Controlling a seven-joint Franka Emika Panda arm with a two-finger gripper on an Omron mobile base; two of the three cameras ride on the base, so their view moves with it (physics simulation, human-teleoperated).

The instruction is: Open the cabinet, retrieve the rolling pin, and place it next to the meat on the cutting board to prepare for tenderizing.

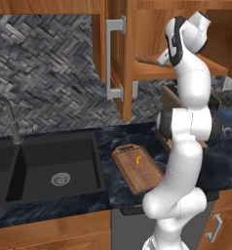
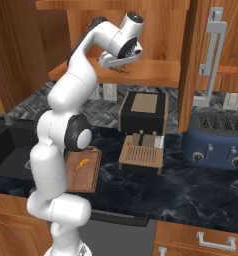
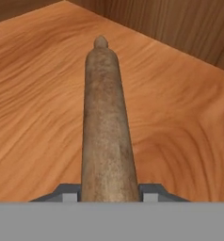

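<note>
The cabinet (image 1: pixel 119 58) stands open, both doors swung out. Inside it, the brown wooden rolling pin (image 3: pixel 107 122) lies on the shelf (image 3: pixel 34 108), stretching away from the hand; one end of the rolling pin (image 1: pixel 146 60) pokes out left of the arm. My gripper (image 3: pixel 107 193) is at the pin's near end, with a fingertip (image 3: pixel 70 194) pressed against each side, shut on it. In the right base view the gripper (image 2: pixel 122 67) reaches down onto the shelf. Below, the cutting board (image 1: pixel 137 168) lies on the dark counter with the small orange meat (image 1: pixel 137 161) on it.
A black sink (image 1: pixel 49 166) with a faucet (image 1: pixel 10 122) lies left of the board. A coffee machine (image 2: pixel 142 130) and a blue toaster (image 2: pixel 217 142) stand on the counter under the cabinet. The open right door (image 2: pixel 206 60) juts forward over the toaster.
</note>
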